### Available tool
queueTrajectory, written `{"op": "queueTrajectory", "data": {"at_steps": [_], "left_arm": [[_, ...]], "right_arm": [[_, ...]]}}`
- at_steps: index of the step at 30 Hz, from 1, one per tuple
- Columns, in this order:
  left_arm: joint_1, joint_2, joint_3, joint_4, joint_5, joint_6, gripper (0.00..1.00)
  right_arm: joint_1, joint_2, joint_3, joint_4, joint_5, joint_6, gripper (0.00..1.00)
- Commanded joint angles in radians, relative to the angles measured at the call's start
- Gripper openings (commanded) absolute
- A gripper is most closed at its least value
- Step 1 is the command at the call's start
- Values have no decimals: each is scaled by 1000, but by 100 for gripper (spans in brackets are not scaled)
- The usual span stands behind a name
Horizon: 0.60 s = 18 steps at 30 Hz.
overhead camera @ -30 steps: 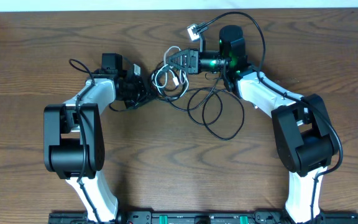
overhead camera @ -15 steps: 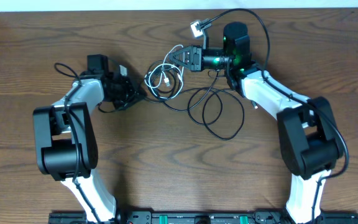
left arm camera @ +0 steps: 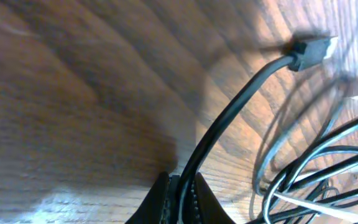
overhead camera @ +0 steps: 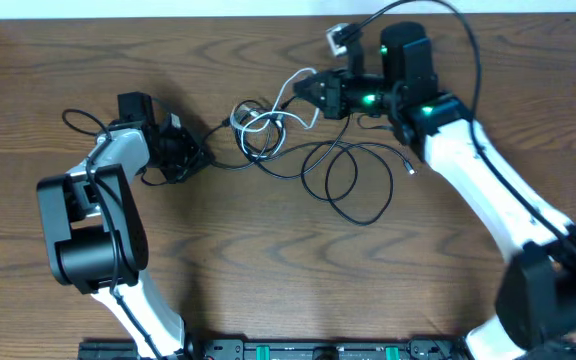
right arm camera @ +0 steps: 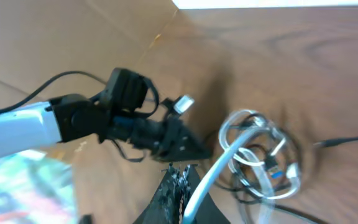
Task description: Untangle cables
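Presently two cables lie on the wooden table [overhead camera: 268, 275], one black and one white, tangled together between the two grippers. The left gripper [overhead camera: 199, 157] is clenched on the black cable [overhead camera: 368, 221]; in the left wrist view the cable runs from between the pressed fingers [left arm camera: 160, 198] up to a single plug [left arm camera: 312, 51]. The right gripper [overhead camera: 302, 88] is clamped on the white cable [overhead camera: 259, 121], holding one strand that leads down to its small coil. The black cable spreads in at least two overlapping loops below the right gripper.
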Motion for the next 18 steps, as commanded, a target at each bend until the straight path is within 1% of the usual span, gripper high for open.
{"op": "queueTrajectory", "data": {"at_steps": [1,6,13,18], "left_arm": [[6,13,-4,-14,-80,-28,8],[6,13,-4,-14,-80,-28,8],[6,13,-4,-14,-80,-28,8],[6,13,-4,-14,-80,-28,8]], "right_arm": [[-9,-125,9,-52,148,-135,1],[-10,-247,9,-101,226,-155,1],[-11,-385,9,-100,241,-211,1],[-11,-441,9,-99,256,-216,1]]}}
